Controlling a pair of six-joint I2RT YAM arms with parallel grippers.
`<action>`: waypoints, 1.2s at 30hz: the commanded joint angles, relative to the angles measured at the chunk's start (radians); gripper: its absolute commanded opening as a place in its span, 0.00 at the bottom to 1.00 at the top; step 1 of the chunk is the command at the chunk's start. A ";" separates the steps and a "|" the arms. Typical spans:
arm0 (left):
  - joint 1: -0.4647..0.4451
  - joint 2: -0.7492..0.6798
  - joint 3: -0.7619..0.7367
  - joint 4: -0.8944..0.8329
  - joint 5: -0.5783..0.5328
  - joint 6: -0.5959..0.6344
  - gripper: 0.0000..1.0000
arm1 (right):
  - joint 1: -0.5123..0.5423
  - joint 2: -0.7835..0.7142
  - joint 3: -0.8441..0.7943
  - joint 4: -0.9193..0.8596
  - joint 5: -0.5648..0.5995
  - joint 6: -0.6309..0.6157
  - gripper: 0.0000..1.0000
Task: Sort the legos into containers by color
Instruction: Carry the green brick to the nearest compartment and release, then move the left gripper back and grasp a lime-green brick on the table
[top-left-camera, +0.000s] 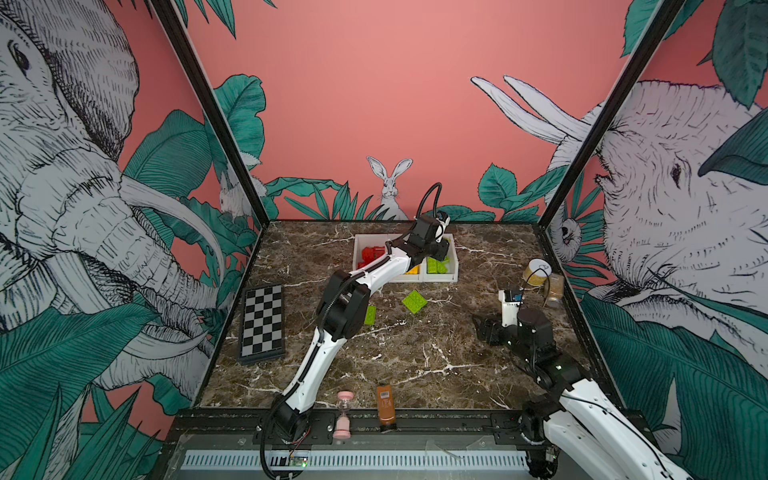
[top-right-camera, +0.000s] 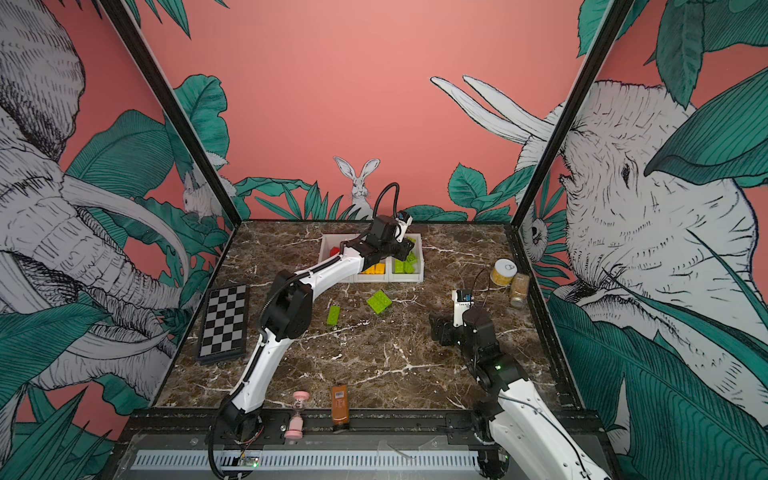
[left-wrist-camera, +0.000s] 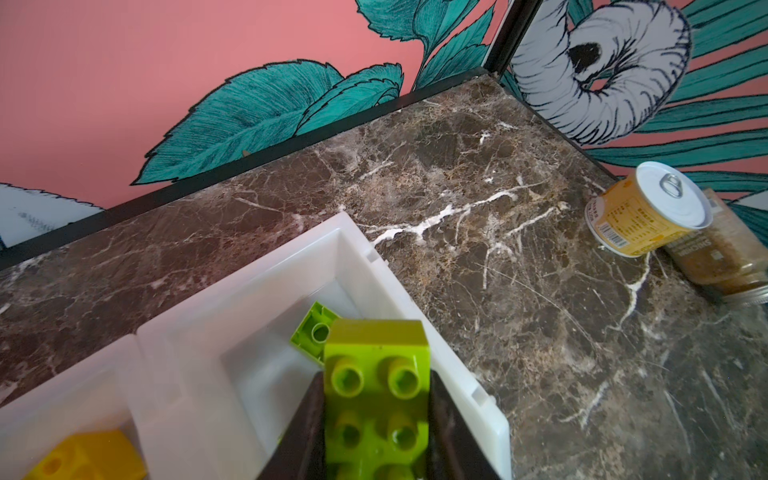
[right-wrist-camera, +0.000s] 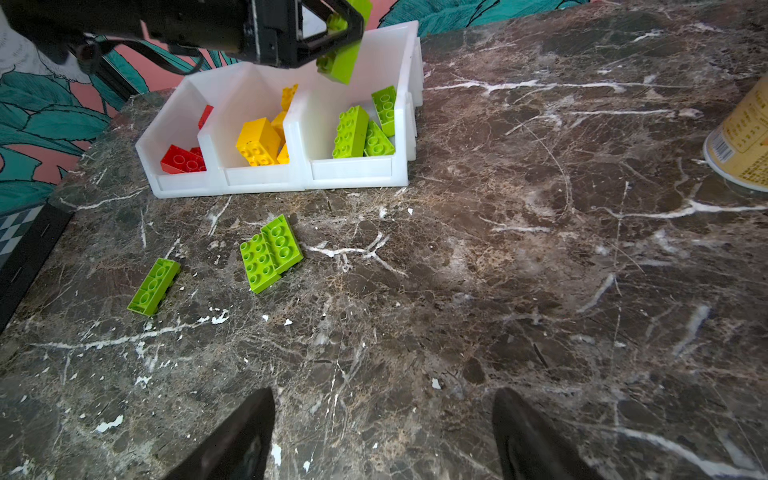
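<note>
Your left end effector (left-wrist-camera: 376, 374) pinches a green brick (left-wrist-camera: 376, 419) above the rightmost bin (left-wrist-camera: 376, 272)
The brick's long axis runs along the fingers, studs toward the wrist camera. In the right wrist view it hangs steeply tilted, free end down toward the bin. Two green bricks (right-wrist-camera: 270, 253) lie side by side on the worktop (right-wrist-camera: 498, 291), a slim one (right-wrist-camera: 153, 286) nearby, only one of the pair studs up. Your right end effector (right-wrist-camera: 382, 399) is spread wide over the worktop
</note>
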 joint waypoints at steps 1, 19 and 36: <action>-0.008 0.015 0.049 -0.019 -0.012 0.016 0.29 | -0.002 -0.033 0.026 -0.067 0.027 -0.013 0.81; -0.010 -0.434 -0.276 -0.188 -0.244 0.124 0.77 | -0.002 0.090 0.041 0.008 0.003 -0.051 0.81; 0.057 -0.966 -1.053 -0.439 -0.435 -0.098 0.78 | -0.001 0.395 0.090 0.239 -0.101 -0.049 0.81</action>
